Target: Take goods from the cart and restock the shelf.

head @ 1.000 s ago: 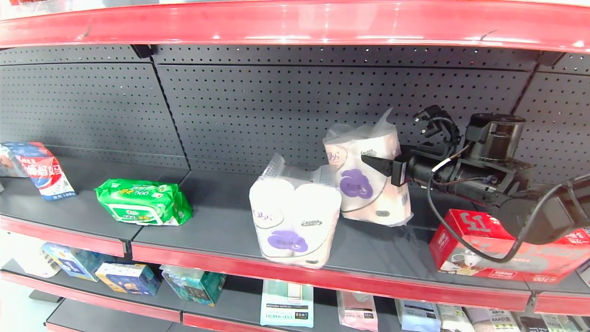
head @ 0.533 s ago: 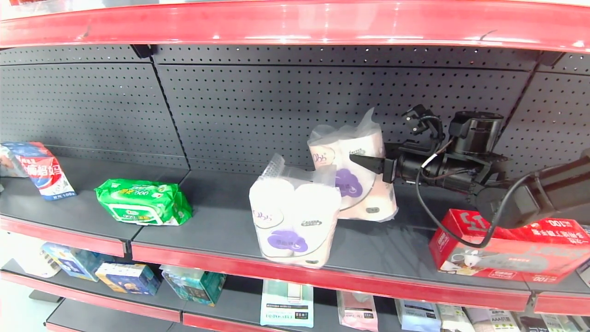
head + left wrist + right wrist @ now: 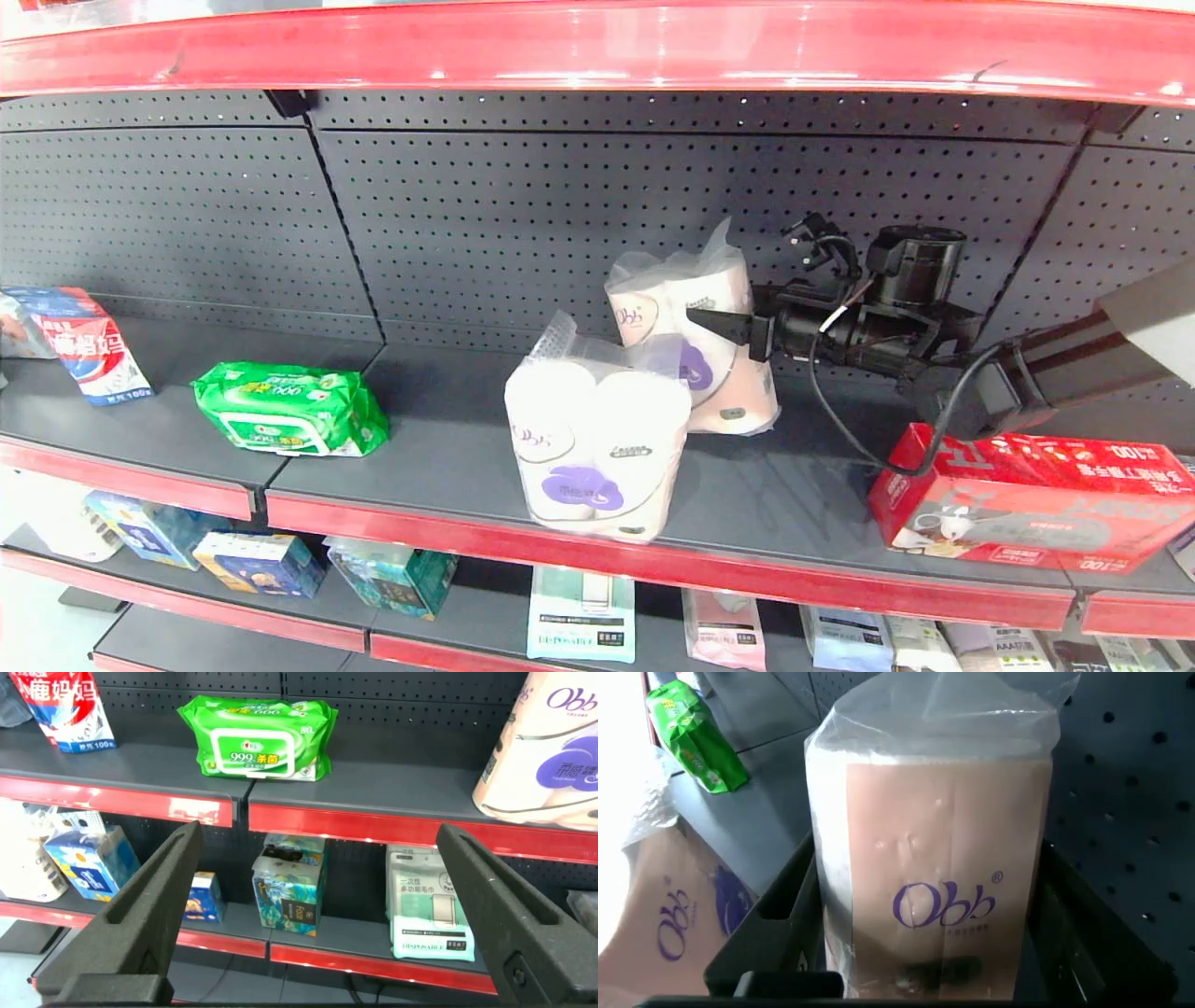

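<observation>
My right gripper point(image 3: 924, 943) clamps the toilet roll pack point(image 3: 667, 299), slightly tilted just behind the front toilet roll pack point(image 3: 593, 439). I should square it upright behind that pack, settle it onto the shelf point(image 3: 448, 448), then let go. My left gripper point(image 3: 318, 905) hangs spread and empty

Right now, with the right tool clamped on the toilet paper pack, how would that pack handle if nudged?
The toilet paper pack is likely light and squashy: soft rolls in loose wrap. It stands taller than wide, so a nudge might tip it. The glossy wrap could slip in the right tool.
</observation>
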Motion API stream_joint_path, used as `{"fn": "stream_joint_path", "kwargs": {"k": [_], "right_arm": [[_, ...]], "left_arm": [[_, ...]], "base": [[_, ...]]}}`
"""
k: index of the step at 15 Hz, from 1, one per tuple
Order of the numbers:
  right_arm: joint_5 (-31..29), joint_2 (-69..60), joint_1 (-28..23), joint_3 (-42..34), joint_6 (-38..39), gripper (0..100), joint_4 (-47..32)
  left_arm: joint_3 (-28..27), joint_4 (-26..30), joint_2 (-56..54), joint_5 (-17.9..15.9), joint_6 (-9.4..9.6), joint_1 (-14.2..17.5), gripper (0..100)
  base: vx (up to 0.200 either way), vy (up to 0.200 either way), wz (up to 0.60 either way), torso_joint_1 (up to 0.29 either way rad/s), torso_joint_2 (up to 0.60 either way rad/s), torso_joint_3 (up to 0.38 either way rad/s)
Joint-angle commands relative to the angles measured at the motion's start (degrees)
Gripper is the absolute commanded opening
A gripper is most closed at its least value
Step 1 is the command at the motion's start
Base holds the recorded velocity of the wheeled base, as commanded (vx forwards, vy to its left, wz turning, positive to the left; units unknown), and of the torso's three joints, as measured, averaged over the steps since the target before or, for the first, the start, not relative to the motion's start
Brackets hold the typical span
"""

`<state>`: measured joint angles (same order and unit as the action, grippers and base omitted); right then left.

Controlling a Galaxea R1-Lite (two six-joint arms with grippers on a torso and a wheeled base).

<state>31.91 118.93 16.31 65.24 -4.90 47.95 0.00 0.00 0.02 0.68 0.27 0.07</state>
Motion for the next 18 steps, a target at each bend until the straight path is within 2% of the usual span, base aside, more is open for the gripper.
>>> {"fn": "stream_joint_path", "kwargs": {"k": [1, 10, 18], "right_arm": [[0.25, 1.74, 1.18, 1.38, -0.02, 0, 0.04], [0.52, 6.93, 5.49, 6.47, 0.15, 0, -0.66], [0.52, 8.86, 5.49, 11.84, 1.21, 0, -0.92]], "left_arm": [[0.0, 0.0, -0.02, 0.02, 0.0, 0.01, 100], [0.0, 0.0, -0.02, 0.02, 0.0, 0.01, 100], [0.0, 0.0, -0.02, 0.11, 0.08, 0.01, 100]], "base": [[0.0, 0.0, 0.0, 0.0, 0.0, 0.0], [0.0, 0.0, 0.0, 0.0, 0.0, 0.0], [0.0, 0.0, 0.0, 0.0, 0.0, 0.0]]}}
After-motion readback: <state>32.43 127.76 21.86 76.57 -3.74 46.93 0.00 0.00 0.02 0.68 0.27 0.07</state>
